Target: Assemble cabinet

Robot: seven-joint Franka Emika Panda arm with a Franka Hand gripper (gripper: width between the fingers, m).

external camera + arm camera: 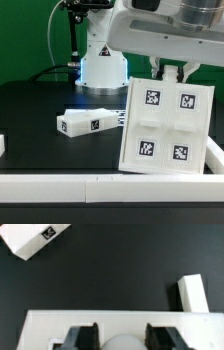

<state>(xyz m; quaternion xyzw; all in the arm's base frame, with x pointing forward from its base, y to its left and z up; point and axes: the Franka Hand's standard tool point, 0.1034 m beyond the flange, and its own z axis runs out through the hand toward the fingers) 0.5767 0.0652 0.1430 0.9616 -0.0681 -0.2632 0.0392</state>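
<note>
Finish as observed: the cabinet panel [165, 125], right of centre, is smooth white plastic with a slight sheen and carries matt black-and-white printed tags. The smaller cabinet piece [85, 123], left of centre, is the same plastic. The table [40, 105] is matt black. The arm casing [150, 30], top, is glossy white.

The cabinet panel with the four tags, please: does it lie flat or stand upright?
Upright, slightly tilted: the cabinet panel faces the exterior view, with fingers clamping the knob on its top.
</note>
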